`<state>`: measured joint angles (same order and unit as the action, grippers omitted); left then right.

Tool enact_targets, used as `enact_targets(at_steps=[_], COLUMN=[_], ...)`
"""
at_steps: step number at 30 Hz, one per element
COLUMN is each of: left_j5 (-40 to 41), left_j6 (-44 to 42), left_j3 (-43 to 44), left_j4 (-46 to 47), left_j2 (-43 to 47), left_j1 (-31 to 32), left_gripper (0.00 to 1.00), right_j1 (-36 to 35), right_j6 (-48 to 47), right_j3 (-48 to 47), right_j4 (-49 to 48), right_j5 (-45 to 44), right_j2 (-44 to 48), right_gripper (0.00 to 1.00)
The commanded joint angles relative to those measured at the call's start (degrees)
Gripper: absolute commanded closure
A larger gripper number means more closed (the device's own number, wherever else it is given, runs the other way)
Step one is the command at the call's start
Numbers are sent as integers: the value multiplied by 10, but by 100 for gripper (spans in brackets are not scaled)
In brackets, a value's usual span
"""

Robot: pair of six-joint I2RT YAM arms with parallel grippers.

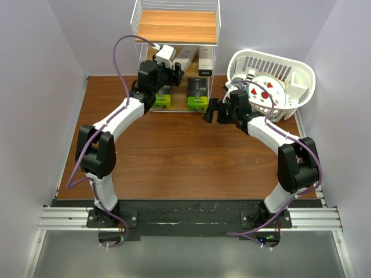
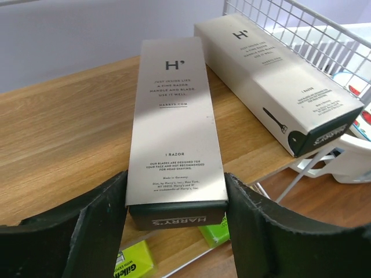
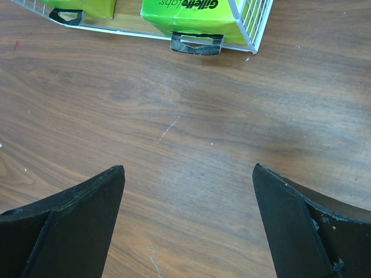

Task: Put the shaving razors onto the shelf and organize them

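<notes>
**Light cardboard carton about to be gripped at its end on the middle tier**

The Harry's razor carton (image 2: pixel 174 133) lies flat on the shelf's (image 1: pixel 177 26) middle tier (image 2: pixel 58 133), long axis running diagonally, far end toward the right, near end at the tier's front edge; a second Harry's carton (image 2: pixel 272 81) lies just beside it to the right, straight front to back and not touching it; two Gillette packs (image 1: pixel 197 92) sit on the bottom tier below.

The carton looks light, a thin-walled stiff sleeve with a smooth matte face; it should slide readily on the wood, and a hard squeeze could dent its long sides; the narrow width near one end is the sensible hold, since it fits between the fingers and leaves the length free to steer.

The left gripper (image 2: pixel 175 174) takes it just so: both pads meet the carton's long sides at the near end, closing on it as far as the wrist view shows; the left arm reaches forward from its base, elbow raised, wrist level with the middle tier.

The right gripper (image 3: pixel 186 168) hangs over bare table (image 3: pixel 185 104) in front of the shelf's lower right corner, fingers spread wide and holding nothing; its elbow bends outward toward the white basket (image 1: pixel 301 75).
</notes>
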<state>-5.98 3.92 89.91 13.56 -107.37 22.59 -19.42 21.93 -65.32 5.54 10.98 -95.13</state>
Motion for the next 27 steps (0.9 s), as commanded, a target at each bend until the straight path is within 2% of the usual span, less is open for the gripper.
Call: enact_targets(at_steps=[1,5,9,13,16,23,27], left_j5=[53,83,130,224,279,351,363], left_j6=[19,24,21,12,5,26,41], left_j3=[30,37,42,43,42,43,53], left_j4=[44,40,37,33,33,30,24], left_j2=[-6,-10,-8,-6,-5,-16,-24], left_j1=[9,15,29,54,73,89,89], left_gripper=[36,39,47,56,58,62,63], right_j1=[2,2,3,3,3,7,8], right_j6=[-12,-13,-12,-8,-6,-6,-5], right_j3=[-21,-24,-22,-18,-22,-25,-19], right_j4=[-13,-12,-12,-15,-16,-17,-18], right_j5=[-17,-19,-19,-18,-16,-17,-18], right_j2=[4,4,5,4,-1,-7,-3], right_gripper=[3,3,3,3,3,3,3])
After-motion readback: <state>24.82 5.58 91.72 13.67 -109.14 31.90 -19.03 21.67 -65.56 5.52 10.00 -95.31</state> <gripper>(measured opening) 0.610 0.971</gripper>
